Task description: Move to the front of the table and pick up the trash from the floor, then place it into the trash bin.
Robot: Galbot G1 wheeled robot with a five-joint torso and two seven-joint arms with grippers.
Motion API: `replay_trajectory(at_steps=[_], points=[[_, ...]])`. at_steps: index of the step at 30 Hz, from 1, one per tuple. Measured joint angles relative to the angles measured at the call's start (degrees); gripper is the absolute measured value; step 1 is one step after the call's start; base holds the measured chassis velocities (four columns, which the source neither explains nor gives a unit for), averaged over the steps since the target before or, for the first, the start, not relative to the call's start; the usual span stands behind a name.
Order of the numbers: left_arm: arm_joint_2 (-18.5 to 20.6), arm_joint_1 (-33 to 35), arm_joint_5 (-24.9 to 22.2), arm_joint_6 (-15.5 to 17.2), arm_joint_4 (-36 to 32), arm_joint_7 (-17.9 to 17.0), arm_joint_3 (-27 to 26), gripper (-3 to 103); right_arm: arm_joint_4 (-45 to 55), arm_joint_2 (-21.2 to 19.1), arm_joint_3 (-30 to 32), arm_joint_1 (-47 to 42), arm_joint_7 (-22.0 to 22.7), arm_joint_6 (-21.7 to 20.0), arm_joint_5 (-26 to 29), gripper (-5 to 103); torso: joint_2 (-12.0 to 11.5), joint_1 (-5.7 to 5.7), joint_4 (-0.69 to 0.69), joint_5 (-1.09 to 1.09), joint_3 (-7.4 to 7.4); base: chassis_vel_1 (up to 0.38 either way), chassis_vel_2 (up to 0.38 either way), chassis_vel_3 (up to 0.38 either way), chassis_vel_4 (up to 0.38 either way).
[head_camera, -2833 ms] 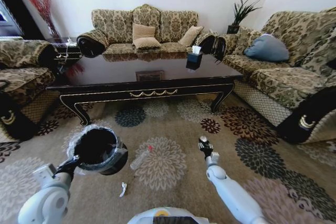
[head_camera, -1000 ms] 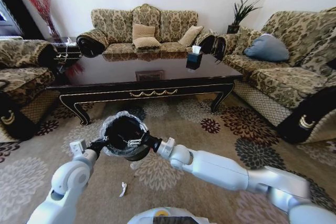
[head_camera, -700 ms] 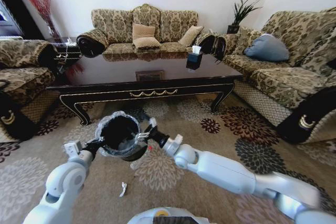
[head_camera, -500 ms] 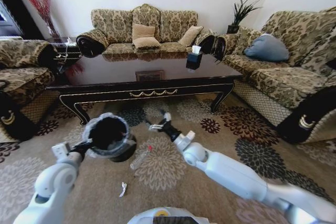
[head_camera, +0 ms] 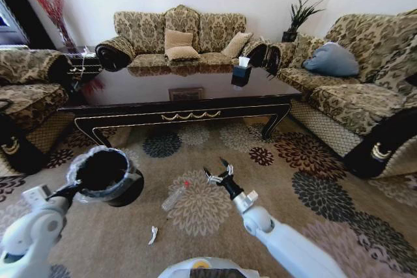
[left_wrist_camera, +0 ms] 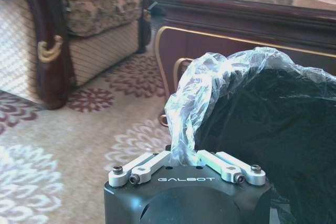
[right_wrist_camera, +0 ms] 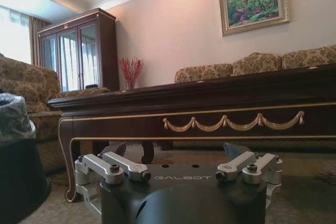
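Left gripper: fingers clenched on bin liner rim, bin lifted.
Right gripper: fingers released, empty, above carpet.
Bottle: on floor, before table.

Left arm bent at lower left of the head view, left gripper clamped on the trash bin liner at its rim, right arm reaching up from bottom right, right gripper spread wide, holding nothing
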Motion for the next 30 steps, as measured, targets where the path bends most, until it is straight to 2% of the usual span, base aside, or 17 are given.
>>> replay_trajectory(at_steps=[8,22,27,30], points=[[0.37,2.13,-1.65,-0.55,0.23,0.54,-4.04,2,-3.15,2.16,-1.43,-0.11,0.18,0.59,-1.97,100,0.0,0.0,0.03,-0.01,0.0,0.145,0.154,-0.135,-0.142],[-0.25,1.84,-1.28,-0.62,-0.53,0.54,-3.3,2,-9.07,3.96,-2.89,1.89,1.83,2.2,-2.01,100,0.0,0.0,0.05,-0.01,-0.01,0.304,0.168,-0.304,-0.176],[-0.4,1.75,-0.97,-0.62,-0.53,0.55,-2.96,2,-11.22,5.14,-3.1,2.77,1.87,2.64,-1.93,100,0.01,0.0,0.03,0.02,0.0,-0.001,-0.002,-0.013,0.005],[-0.53,1.93,-0.98,-0.61,-1.23,0.64,-3.14,2,-13.81,7.07,-3.85,3.76,4.25,1.5,-2.49,100,0.01,0.01,-0.03,-0.01,0.01,-0.078,-0.024,0.067,0.002]])
